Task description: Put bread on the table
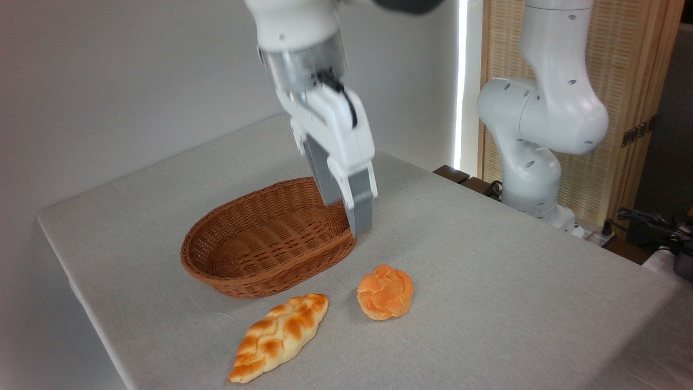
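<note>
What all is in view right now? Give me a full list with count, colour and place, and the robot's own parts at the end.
bread: one, orange-golden round bun, on the cloth just right of the basket's near end, nothing touching it.
braided loaf: one, pale golden, on the cloth near the front edge, left of the bun.
basket: one, brown wicker oval, mid-table, nothing visible inside.
table: one, light grey cloth cover, fills most of the view.
wooden screen: one, light wood, behind the table at right.
cables: dark, at the far right edge.
arm: one, white, base at the table's right side.
hand: one, white with grey fingers, above the basket's right rim, holding nothing; opening unclear.
</note>
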Robot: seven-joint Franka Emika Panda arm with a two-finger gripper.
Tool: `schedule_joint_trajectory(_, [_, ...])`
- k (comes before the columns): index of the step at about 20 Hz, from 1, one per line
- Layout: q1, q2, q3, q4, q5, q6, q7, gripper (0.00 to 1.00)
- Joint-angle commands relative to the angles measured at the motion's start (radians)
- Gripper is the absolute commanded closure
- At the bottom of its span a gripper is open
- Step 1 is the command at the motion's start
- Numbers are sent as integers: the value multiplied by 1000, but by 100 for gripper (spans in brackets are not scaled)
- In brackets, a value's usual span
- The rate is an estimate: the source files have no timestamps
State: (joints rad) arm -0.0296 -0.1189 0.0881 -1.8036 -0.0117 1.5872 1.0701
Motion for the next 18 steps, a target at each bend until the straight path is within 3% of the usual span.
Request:
schedule_joint_trajectory(1, [5, 18, -7, 131, -42, -104, -112, 0])
schedule_joint_trajectory(3, [5, 18, -8, 144, -83, -108, -223, 0])
schedule_joint_trajectory(5, [7, 27, -25, 148, -85, -87, -288, 0])
schedule_joint_trajectory(8, [5, 50, -68, 153, -28, 18, -292, 0])
schedule_joint_trajectory(11, [5, 62, -68, 150, -13, 106, -292, 0])
schedule_joint_trajectory(18, [7, 64, -61, 144, -7, 93, -288, 0])
